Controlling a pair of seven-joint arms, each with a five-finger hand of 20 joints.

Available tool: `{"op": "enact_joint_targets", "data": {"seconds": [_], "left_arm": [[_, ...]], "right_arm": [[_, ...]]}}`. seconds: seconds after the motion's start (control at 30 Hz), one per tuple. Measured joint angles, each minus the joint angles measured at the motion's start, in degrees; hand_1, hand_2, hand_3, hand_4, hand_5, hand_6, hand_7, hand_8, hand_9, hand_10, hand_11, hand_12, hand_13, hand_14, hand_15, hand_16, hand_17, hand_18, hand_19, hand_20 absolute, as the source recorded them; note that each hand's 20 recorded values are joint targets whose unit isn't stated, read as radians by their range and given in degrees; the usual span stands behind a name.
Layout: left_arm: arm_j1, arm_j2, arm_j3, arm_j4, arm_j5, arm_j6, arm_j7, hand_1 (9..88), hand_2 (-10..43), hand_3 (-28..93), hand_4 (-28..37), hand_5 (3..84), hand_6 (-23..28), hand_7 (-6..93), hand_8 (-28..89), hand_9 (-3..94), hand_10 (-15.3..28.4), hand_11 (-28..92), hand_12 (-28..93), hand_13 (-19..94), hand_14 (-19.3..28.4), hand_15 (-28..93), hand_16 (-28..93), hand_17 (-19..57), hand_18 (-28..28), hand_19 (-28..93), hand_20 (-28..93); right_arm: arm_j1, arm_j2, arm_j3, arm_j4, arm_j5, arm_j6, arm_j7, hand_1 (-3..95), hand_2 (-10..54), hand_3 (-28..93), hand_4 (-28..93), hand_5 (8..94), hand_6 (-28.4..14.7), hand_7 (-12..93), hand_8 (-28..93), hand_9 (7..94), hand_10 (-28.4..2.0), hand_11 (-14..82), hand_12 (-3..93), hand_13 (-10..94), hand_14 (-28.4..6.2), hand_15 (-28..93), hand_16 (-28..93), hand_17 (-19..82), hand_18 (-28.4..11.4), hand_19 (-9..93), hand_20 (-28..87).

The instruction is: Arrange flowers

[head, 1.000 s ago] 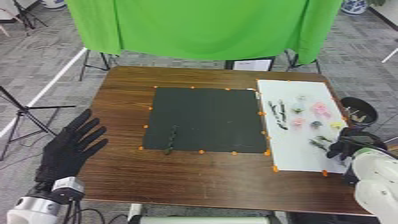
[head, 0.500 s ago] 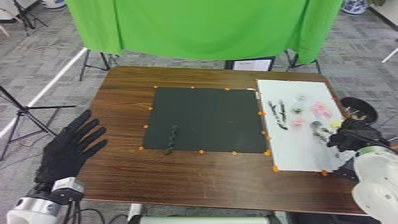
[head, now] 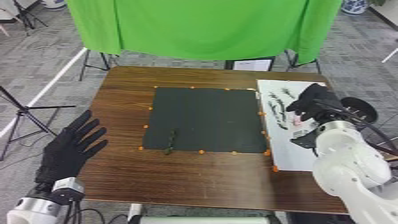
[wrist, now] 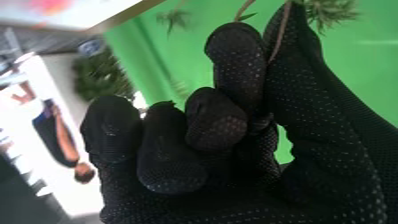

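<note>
At lower left I have my left robot hand point(head: 67, 152), fingers spread apart, by the tabletop point(head: 204, 180) edge. A green sprig point(head: 171, 141) lies on the black mat point(head: 209, 120), left of centre. Right of centre, my right robot hand point(head: 311, 102) is over the white mat point(head: 289, 155), thumb and finger pinching a thin stem point(wrist: 282, 32). Green cloth point(head: 213, 30) hangs at the top.

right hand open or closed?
Closed: the right hand pinches a thin stem between thumb and a finger, other fingers curled.
</note>
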Motion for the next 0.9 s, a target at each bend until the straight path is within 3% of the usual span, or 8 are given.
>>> {"op": "enact_joint_targets", "data": {"seconds": [0.4, 0.7, 0.9], "left_arm": [[-0.2, 0.00, 0.76, 0.03, -0.06, 0.08, -0.32, 24.1, -7.3, 69, -28.2, 23.9, 2.7, 17.0, -10, 20.6, 9.9, 13, 20, 14, 13.6, 19, 5, -11.4, 20.4, 31, 10], [-0.8, 0.28, 1.31, 0.16, -0.10, 0.11, -0.52, 24.2, -7.3, 69, -28.2, 23.9, 2.7, 16.8, -10, 20.6, 9.9, 12, 20, 14, 13.6, 19, 5, -11.4, 20.4, 31, 10], [-1.3, 0.80, 1.76, 0.49, -0.14, 0.09, -0.73, 24.2, -7.3, 69, -28.3, 23.9, 2.7, 16.8, -10, 20.6, 9.8, 12, 20, 14, 13.6, 19, 5, -11.4, 20.4, 31, 10]], "right_arm": [[16.1, -15.2, -21.3, 10.4, -7.6, -10.3, -0.1, 33.8, -9.5, 90, -8, 82.6, 0.9, 47, 26, 85.3, -8.8, 65.2, 49.1, 78, -9.5, 89, 41, 45, -23.7, 93, 72], [17.6, -22.8, -27.7, 16.6, -14.2, -13.1, 0.0, 33.9, -9.5, 89, -9, 83.2, 1.5, 47, 26, 85.9, -8.7, 64.7, 49.2, 79, -9.3, 89, 41, 46, -23.8, 93, 72], [16.9, -24.9, -27.9, 17.4, -15.8, -14.8, 1.0, 32.6, -9.5, 89, -10, 86.0, 2.7, 44, 26, 88.2, -7.9, 63.3, 48.3, 82, -8.2, 87, 40, 50, -23.6, 93, 72]]}}
